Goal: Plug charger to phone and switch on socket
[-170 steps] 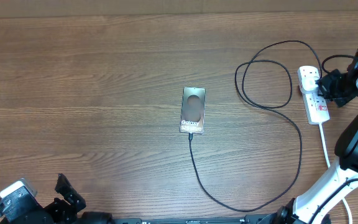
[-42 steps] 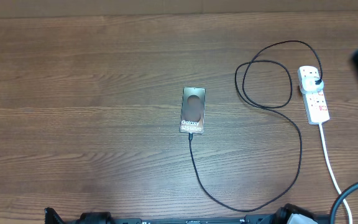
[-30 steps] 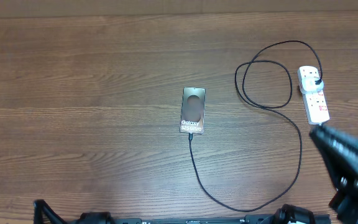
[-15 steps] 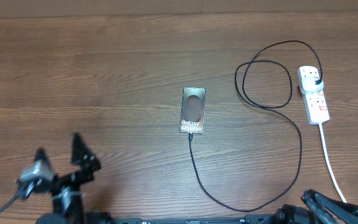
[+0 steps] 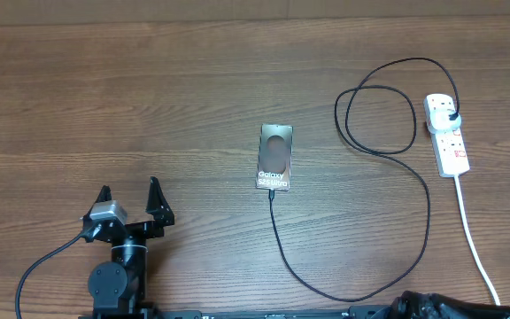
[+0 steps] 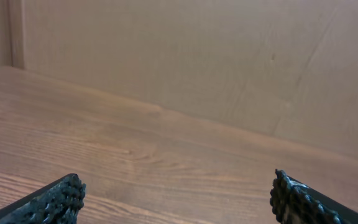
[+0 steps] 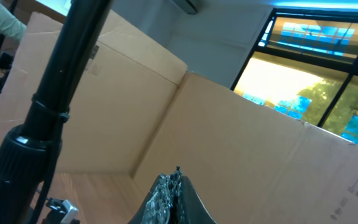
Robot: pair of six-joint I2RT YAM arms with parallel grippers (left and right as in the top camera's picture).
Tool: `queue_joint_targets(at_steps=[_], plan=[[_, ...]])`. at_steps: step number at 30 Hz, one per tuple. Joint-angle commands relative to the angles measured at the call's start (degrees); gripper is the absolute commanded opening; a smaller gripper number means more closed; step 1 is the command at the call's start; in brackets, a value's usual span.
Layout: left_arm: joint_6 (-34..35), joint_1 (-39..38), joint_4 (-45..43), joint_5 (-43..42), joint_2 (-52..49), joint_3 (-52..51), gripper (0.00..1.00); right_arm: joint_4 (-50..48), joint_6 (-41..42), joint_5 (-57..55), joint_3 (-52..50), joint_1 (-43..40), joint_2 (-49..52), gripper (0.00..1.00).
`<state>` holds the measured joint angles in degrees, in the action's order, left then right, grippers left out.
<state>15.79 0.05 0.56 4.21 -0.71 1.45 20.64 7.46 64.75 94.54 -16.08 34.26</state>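
The phone [image 5: 274, 157] lies face up at the table's middle, "Galaxy" lettering at its near end. The black charger cable [image 5: 425, 199] runs from the phone's near edge, curves right, loops, and ends at a black plug [image 5: 451, 116] seated in the white socket [image 5: 447, 135] at the far right. My left gripper [image 5: 131, 195] is open and empty at the near left, well left of the phone; in the left wrist view [image 6: 178, 193] it faces bare table. My right gripper [image 7: 169, 183] is shut and empty, pointing up at a cardboard wall, just in the overhead view at its near right edge.
The socket's white cord [image 5: 474, 244] runs toward the near right edge. Cardboard walls [image 6: 229, 62] stand behind the table. A black stand pole [image 7: 55, 106] rises at the left of the right wrist view.
The right arm has left the socket and risen, still partly in the overhead view at the near edge. The left arm has come further into view at the near left with jaws open.
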Motion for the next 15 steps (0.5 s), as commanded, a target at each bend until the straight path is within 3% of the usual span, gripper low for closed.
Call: queue_joint_targets(at_steps=[1,15], plan=[[-2.1,0.3,-0.6,-1.3,0.5,-1.1,1.0,0.0,-0.1,1.8,0.0,0.3,-1.7,0.04],[-3.8,0.3,3.6,-1.2,0.4,-1.2,1.0,0.0,-0.5,2.2,-1.2,0.3,-10.5,0.04]])
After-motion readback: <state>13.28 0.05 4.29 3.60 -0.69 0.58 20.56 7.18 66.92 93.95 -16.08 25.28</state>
